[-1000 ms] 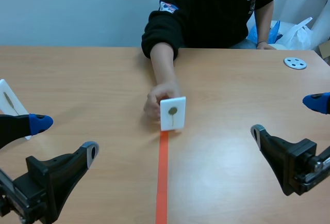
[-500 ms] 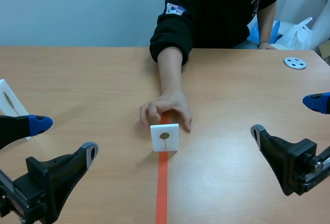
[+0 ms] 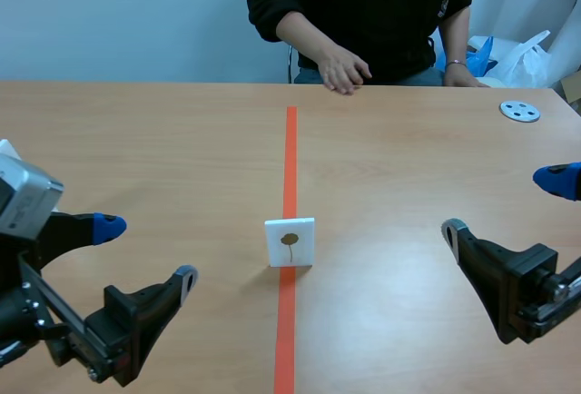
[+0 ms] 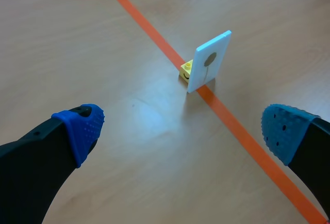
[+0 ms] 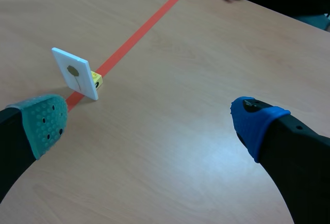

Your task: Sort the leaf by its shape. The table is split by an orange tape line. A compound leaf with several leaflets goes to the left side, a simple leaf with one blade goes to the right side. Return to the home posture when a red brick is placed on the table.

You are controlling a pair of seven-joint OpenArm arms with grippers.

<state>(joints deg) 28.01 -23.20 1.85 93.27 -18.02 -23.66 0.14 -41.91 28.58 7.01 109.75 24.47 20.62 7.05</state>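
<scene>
Change: the person's hand (image 3: 343, 69) has released the card (image 3: 290, 241) and withdrawn to 12 o'clock, at the far table edge. Your left gripper (image 3: 148, 251) has shifted inward, at 8 o'clock of the card.
Meaning: the card is now yours to sort. It shows one round blade on a stalk, so I judge it belongs on the right side.
Card position: upright on the tape line (image 3: 290, 158).
Card: thin, flat, white rectangle with a smooth face.
Base: small yellow studded brick (image 4: 186, 70) behind the card.
Left gripper: fingers spread wide, empty.
Right gripper (image 3: 502, 203): 4 o'clock of the card, fingers spread wide, empty.
Table (image 3: 163, 149): smooth wood grain with a slight sheen.
</scene>
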